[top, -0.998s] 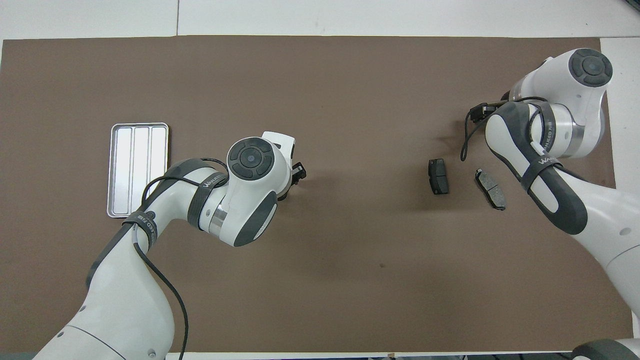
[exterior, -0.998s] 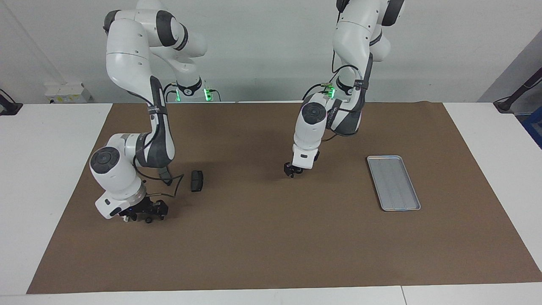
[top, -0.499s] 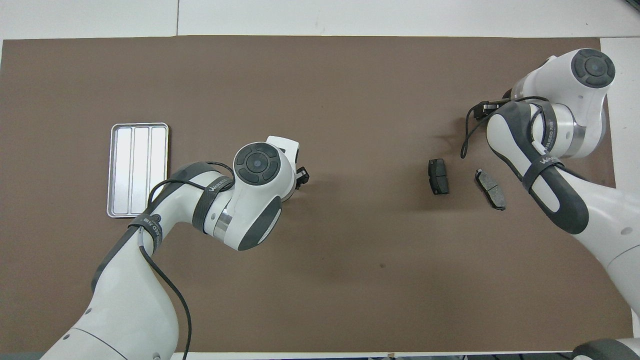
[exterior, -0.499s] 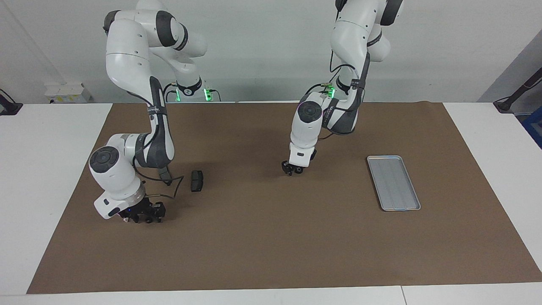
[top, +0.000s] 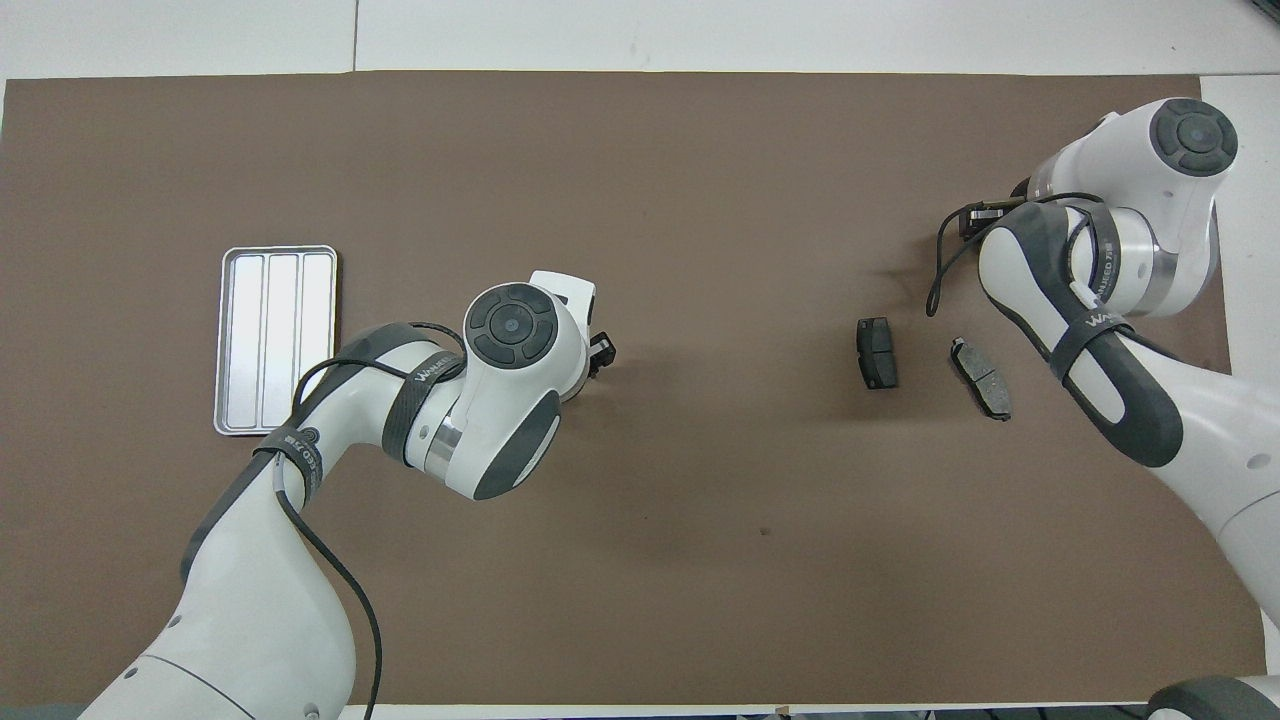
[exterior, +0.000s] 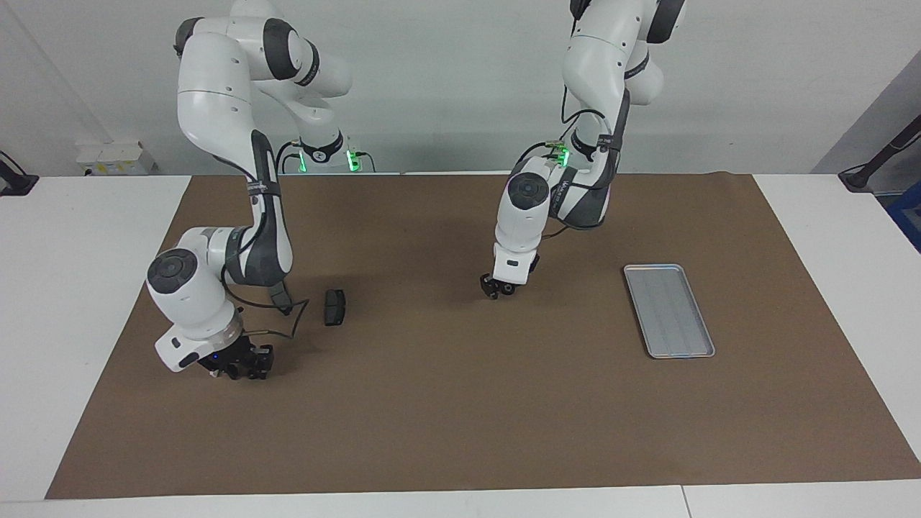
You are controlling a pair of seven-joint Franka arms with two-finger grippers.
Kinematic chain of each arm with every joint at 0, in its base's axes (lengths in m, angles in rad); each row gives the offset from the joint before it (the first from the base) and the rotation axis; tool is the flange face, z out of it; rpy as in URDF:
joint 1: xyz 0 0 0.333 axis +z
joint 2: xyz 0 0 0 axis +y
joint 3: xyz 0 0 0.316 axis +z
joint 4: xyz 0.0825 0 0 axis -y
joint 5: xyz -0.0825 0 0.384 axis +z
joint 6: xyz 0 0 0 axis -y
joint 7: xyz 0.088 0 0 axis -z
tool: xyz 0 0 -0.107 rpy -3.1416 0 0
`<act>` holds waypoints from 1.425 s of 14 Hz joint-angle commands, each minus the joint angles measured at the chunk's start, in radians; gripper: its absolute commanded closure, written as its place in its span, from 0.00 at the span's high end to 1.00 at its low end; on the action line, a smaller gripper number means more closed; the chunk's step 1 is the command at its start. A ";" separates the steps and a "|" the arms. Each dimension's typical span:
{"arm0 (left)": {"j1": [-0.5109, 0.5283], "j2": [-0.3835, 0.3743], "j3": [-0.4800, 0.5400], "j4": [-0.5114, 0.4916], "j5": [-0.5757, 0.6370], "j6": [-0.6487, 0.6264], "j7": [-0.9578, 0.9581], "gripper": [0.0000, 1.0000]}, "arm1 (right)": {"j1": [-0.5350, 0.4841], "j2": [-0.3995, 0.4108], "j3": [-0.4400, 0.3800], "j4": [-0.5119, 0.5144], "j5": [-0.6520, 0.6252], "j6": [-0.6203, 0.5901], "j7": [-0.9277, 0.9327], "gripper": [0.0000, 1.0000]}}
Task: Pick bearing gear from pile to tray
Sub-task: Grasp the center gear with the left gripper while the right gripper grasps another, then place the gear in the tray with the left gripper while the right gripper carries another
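Looking first from the facing view, the right gripper point(exterior: 241, 363) sits low on the brown mat point(exterior: 460, 403) toward the right arm's end of the table, and whether its jaws are apart or together cannot be told. A dark brake pad point(exterior: 334, 307) lies near it, apart from it. The left gripper point(exterior: 500, 288) hangs low over the middle of the mat, and its jaws cannot be read either. The tray point(exterior: 669, 311) lies flat toward the left arm's end of the table, well apart from both grippers, and nothing shows in it. No bearing gear can be picked out. If one is there, it is probably hidden under or between the jaws of a gripper. From the overhead view the tray shows only its bare ribbed floor. The brake pad has a second pad point(top: 981, 377) beside it, lying clear of the right arm, whose gripper is mostly covered by the wrist. A bearing gear is likely small, hard, smooth metal, heavy for its size and apt to roll or slip. It is best pinched across its outer rim, squarely. The tray's low rim should stop it rolling out.
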 commanded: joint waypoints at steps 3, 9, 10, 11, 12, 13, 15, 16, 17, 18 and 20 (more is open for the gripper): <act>-0.009 -0.038 0.012 -0.046 0.011 0.023 -0.012 0.50 | -0.023 0.008 0.016 -0.003 0.010 0.009 0.002 0.23; -0.007 -0.047 0.018 -0.029 0.015 -0.051 -0.009 0.06 | -0.028 0.007 0.016 -0.003 0.008 -0.001 -0.003 0.00; 0.002 -0.074 0.018 -0.020 0.041 -0.089 -0.005 0.06 | -0.028 0.005 0.016 0.006 0.007 -0.015 -0.003 0.00; 0.025 -0.117 0.018 -0.029 0.048 -0.115 0.035 0.06 | -0.022 -0.010 0.018 0.023 0.008 -0.058 0.002 0.00; 0.062 -0.163 0.017 -0.037 0.049 -0.155 0.093 0.06 | -0.010 -0.015 0.018 0.055 0.008 -0.124 0.006 0.00; 0.094 -0.203 0.017 -0.040 0.049 -0.218 0.159 0.06 | -0.007 -0.035 0.022 0.101 0.008 -0.217 0.009 0.00; 0.173 -0.263 0.017 -0.044 0.048 -0.322 0.323 0.06 | 0.031 -0.084 0.025 0.189 0.010 -0.416 0.072 0.00; 0.224 -0.281 0.017 -0.050 0.048 -0.351 0.425 0.06 | 0.062 -0.110 0.027 0.223 0.013 -0.508 0.135 0.00; 0.282 -0.284 0.017 -0.050 0.048 -0.356 0.533 0.06 | 0.105 -0.136 0.027 0.250 0.022 -0.593 0.223 0.00; 0.331 -0.284 0.017 -0.052 0.048 -0.339 0.625 0.06 | 0.149 -0.148 0.027 0.270 0.044 -0.650 0.332 0.00; 0.434 -0.283 0.017 -0.058 0.046 -0.298 0.811 0.06 | 0.261 -0.182 0.027 0.287 0.096 -0.687 0.565 0.00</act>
